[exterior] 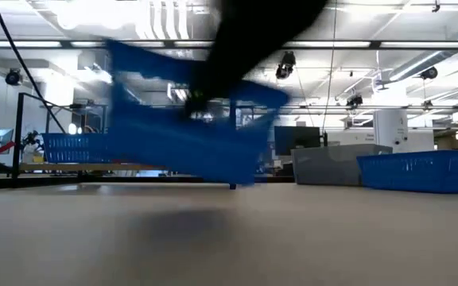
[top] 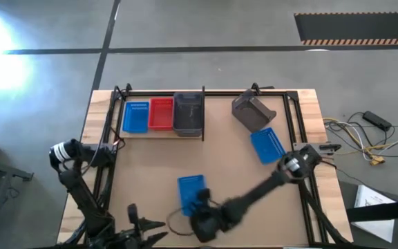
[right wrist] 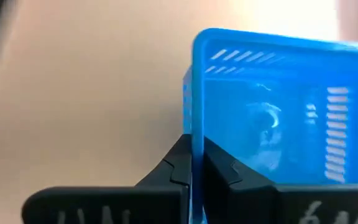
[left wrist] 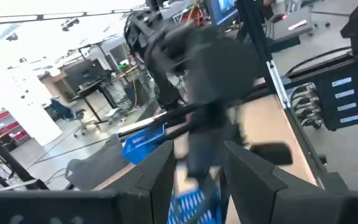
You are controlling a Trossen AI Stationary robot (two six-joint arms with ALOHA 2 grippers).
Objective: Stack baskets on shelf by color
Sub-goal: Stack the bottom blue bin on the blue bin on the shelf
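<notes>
The right tool (top: 200, 205) is clenched on the rim of a blue basket (top: 191, 191), holding it tilted just above the tabletop (top: 226, 159) toward 6 o'clock. On the shelf (top: 159, 131) at 11 o'clock sit a blue basket (top: 135, 117), a red basket (top: 161, 114) and a dark grey basket (top: 188, 113) in a row. A second grey basket (top: 252, 112) and another blue one (top: 267, 144) lie toward 2 o'clock, while the left tool (top: 140, 228) waits at 7 o'clock, its fingers (left wrist: 156, 174) released.
</notes>
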